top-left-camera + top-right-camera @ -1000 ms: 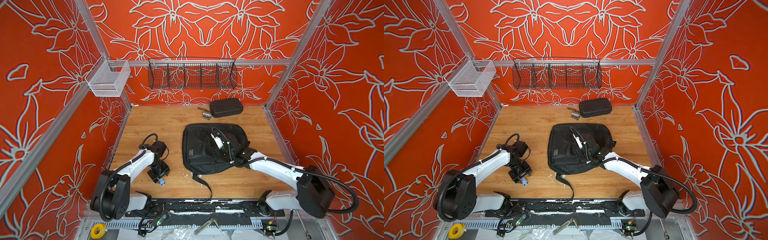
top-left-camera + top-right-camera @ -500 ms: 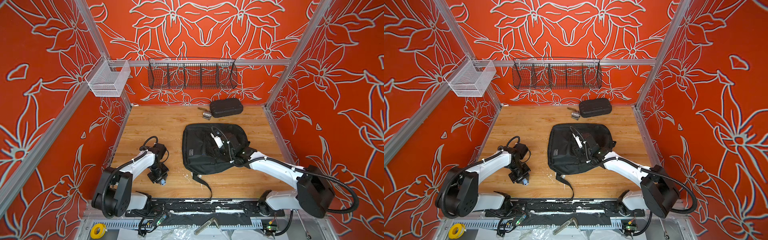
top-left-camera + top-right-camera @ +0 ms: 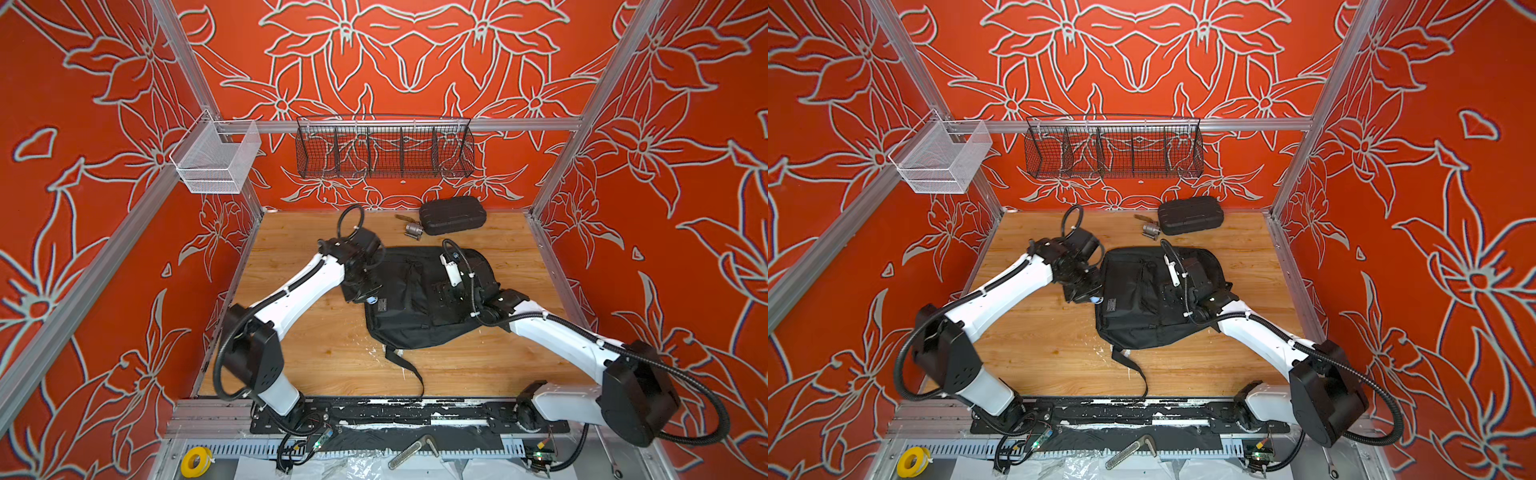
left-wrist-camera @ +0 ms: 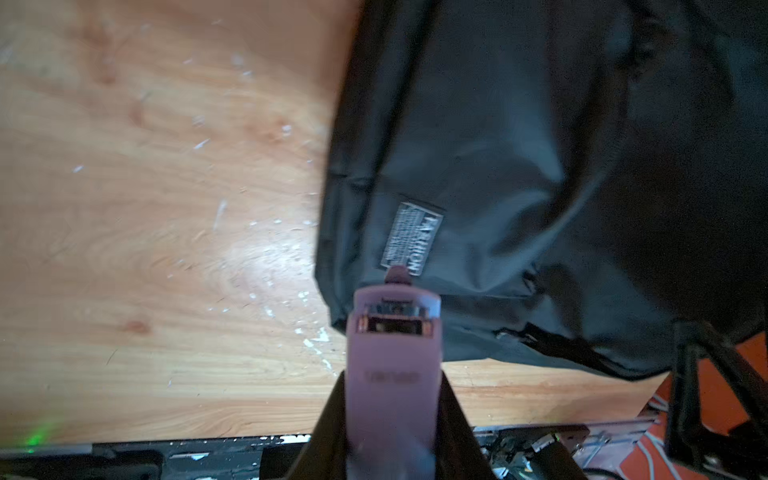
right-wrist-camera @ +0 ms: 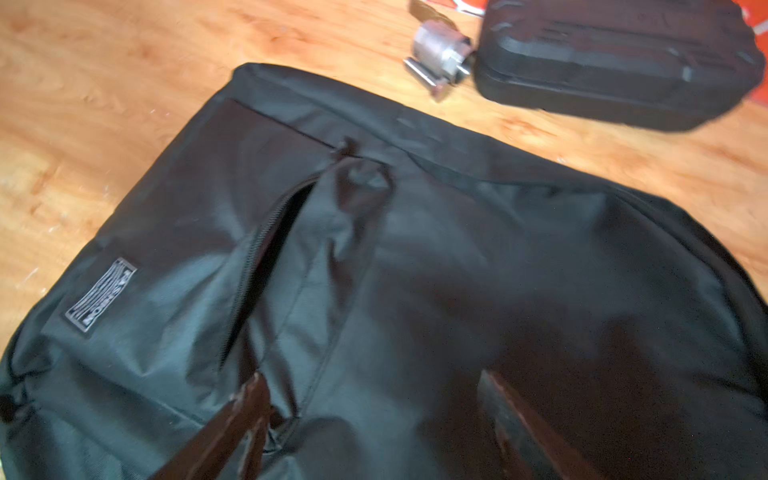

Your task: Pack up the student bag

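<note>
Left wrist view: stapler (image 4: pixel 392 374) between fingers, over student bag (image 4: pixel 540 145).

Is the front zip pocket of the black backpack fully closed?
No, on the student bag the front zip gapes open in the right wrist view.

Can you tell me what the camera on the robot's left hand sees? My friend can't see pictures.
The left gripper holds a small pinkish-purple stapler-like thing, its tip just above the student bag, near the bag's little label patch. The black bag lies on the wooden table, which has white scuff marks.
</note>
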Available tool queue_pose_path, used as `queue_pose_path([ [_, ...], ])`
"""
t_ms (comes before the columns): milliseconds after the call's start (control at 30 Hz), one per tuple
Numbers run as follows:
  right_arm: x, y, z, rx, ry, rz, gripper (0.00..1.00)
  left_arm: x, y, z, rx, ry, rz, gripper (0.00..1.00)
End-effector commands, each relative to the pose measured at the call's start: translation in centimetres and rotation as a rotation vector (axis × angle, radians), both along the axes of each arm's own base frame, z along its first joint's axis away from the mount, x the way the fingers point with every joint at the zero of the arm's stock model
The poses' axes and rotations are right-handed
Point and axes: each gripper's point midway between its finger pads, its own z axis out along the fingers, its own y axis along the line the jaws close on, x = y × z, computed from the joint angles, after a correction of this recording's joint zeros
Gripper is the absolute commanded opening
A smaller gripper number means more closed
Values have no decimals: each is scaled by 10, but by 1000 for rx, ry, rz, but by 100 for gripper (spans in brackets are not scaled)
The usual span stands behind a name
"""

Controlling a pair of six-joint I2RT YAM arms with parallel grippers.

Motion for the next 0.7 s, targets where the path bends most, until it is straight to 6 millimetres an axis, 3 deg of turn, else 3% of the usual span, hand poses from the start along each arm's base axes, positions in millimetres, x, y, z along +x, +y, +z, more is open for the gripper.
queue_pose_path([
  [0, 0, -9, 10, 72, 49, -52, 81, 14, -40, -1, 50, -12, -180, 6],
  [167, -5, -14, 2, 130, 135, -54, 80, 42, -98, -8, 74, -38, -341, 5],
  [333, -14, -24, -5, 128, 160, -76, 79, 59, -133, -26, 25, -37, -385, 6],
  [400, -17, -25, -7, 140, 158, -68, 78, 63, -137, -34, 28, -27, -379, 6],
  [667, -24, -17, -23, 167, 200, -25, 76, 70, -121, -74, 160, 23, -324, 6],
])
